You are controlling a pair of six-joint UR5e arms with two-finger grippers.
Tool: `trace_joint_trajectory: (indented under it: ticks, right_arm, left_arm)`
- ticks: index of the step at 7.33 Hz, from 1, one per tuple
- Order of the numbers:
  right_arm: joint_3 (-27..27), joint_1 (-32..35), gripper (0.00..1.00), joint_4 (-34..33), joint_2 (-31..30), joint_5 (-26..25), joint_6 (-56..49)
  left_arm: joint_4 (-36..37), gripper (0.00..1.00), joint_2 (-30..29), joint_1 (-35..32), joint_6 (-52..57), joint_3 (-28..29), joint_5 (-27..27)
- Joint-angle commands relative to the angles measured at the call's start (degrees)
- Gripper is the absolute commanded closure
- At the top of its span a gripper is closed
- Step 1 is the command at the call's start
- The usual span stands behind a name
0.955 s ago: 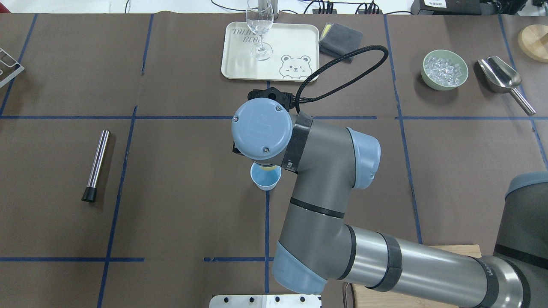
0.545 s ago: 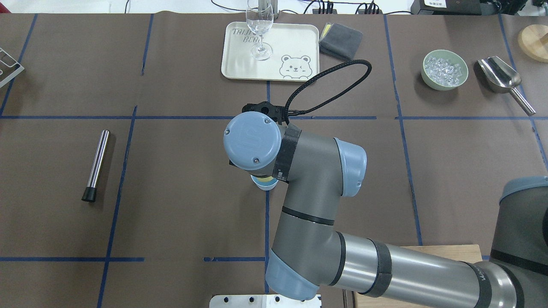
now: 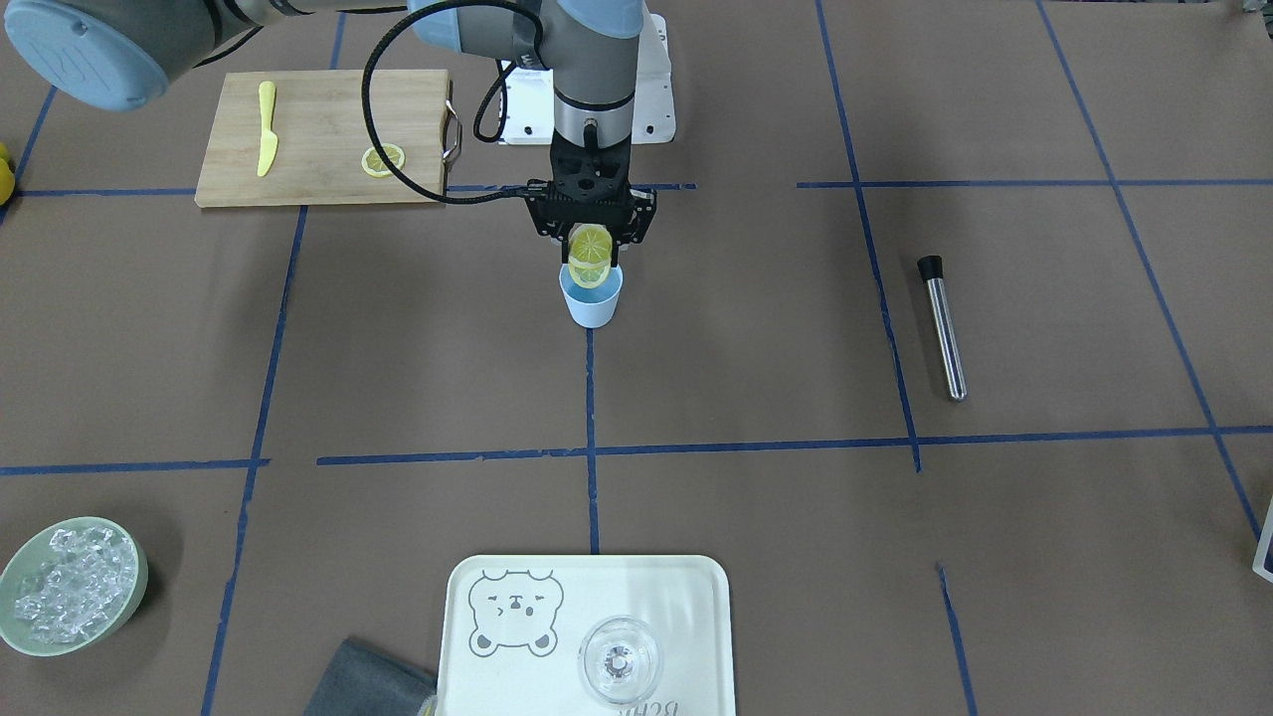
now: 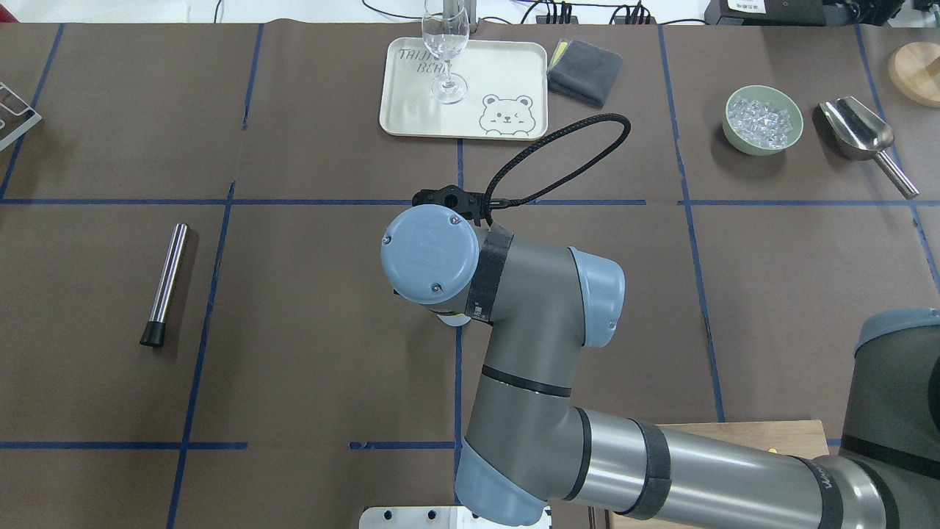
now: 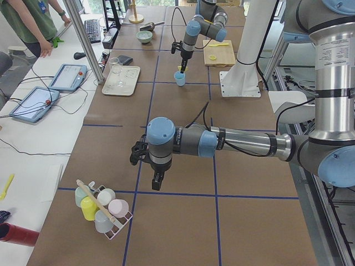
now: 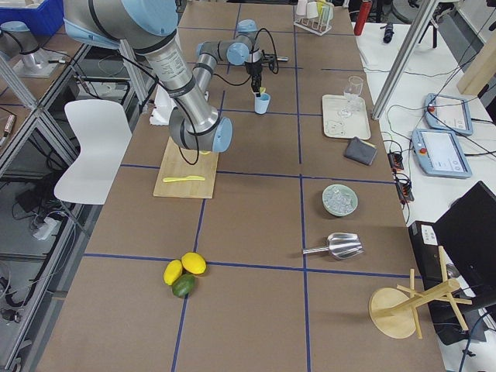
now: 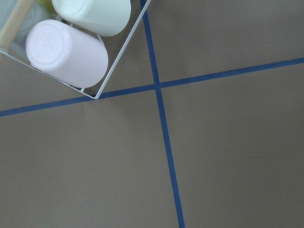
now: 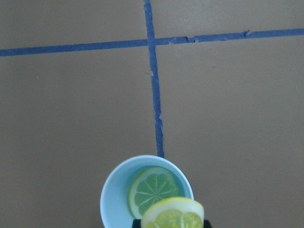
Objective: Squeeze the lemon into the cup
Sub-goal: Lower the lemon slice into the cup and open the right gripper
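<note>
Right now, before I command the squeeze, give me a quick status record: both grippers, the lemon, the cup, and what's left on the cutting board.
right gripper: shut on the lemon slice, held on edge
lemon position: over the mouth of the cup
cup: upright on the table; a slice already lies inside
left gripper: far off, near the cup rack; open or shut unclear
cutting board: one spare slice and a yellow knife

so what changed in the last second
The right claw, shut on the thin round yellow lemon slice, slid toward the robot's base and slightly left, now over the small light-blue cup. The cup, black-tipped steel rod and cream bear tray stayed put.
</note>
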Motion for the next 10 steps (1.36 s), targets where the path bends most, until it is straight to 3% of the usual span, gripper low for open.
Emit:
trace_joint_trajectory:
  ticks: [1, 4, 6, 8, 10]
  right_arm:
    - [0.25, -0.26, 0.0, 0.07, 0.03, -0.17, -0.59]
    - [0.43, -0.26, 0.0, 0.42, -0.06, -0.17, -0.68]
    - [0.87, 0.96, 0.0, 0.42, -0.32, 0.27, -6.09]
    - [2.61, 6.91, 0.0, 0.42, -2.42, 6.73, -14.18]
    - [8.23, 14.12, 0.0, 0.51, -8.56, 12.72, -25.84]
  left_arm:
    - [-0.01, 0.0, 0.0, 0.0, 0.0, 0.0, 0.0]
    - [-0.01, 0.0, 0.09, -0.09, 0.0, 0.0, 0.0]
    - [0.17, 0.0, 0.09, 0.0, -0.17, 0.0, 0.09]
    - [0.08, 0.0, -0.08, -0.09, -0.09, -0.7, 0.53]
    - [-0.01, 0.0, -0.7, 0.09, -0.09, -0.61, 0.7]
